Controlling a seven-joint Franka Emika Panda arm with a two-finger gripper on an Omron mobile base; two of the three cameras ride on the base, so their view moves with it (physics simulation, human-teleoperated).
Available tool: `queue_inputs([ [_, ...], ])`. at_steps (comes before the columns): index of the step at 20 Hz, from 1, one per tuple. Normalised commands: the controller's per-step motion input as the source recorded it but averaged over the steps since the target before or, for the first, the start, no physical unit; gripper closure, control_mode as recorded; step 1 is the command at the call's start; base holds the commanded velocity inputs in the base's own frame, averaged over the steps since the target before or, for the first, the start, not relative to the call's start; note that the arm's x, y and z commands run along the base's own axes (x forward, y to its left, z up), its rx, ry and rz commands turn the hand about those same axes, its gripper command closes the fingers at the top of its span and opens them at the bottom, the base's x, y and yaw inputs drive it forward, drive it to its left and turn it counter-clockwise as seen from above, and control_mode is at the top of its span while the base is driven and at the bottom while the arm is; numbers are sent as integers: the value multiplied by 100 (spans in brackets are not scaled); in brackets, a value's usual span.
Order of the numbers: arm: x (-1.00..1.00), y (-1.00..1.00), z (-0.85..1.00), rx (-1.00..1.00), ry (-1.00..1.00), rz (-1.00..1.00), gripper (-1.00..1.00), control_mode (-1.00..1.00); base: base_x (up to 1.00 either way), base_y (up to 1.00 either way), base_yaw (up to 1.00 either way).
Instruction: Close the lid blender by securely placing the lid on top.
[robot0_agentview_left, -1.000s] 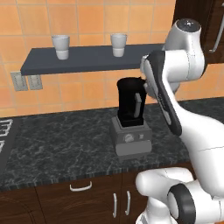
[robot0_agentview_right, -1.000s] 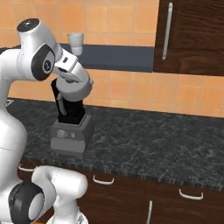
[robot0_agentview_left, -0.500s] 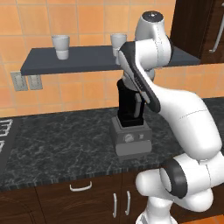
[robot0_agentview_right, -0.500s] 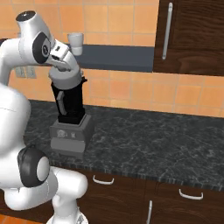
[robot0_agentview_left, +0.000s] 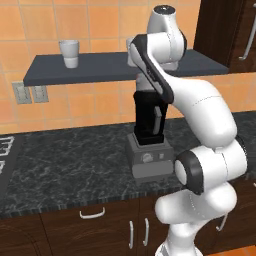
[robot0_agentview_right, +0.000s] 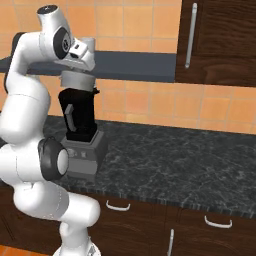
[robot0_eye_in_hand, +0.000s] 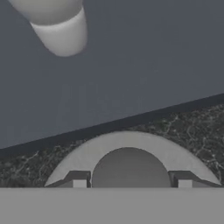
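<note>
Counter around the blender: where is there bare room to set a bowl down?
The dark counter is bare to the right of the blender, below the dark cabinet. It is also bare to the blender's left, toward the stove edge. It is crowded right above the jar, under the shelf, where the tool hangs.

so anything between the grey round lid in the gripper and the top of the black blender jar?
Nothing visible: the grey round lid, between the gripper's fingertips, sits directly over the black blender jar.
</note>
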Motion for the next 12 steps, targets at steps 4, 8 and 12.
queue_inputs([
  [4, -10, 0, -61, 0, -22, 0, 100, -100, 0, 0, 0],
  [8, -32, 0, -65, 0, -39, 0, 100, -100, 0, 0, 0],
  [12, -2, 0, -42, 0, -33, 0, 100, -100, 0, 0, 0],
])
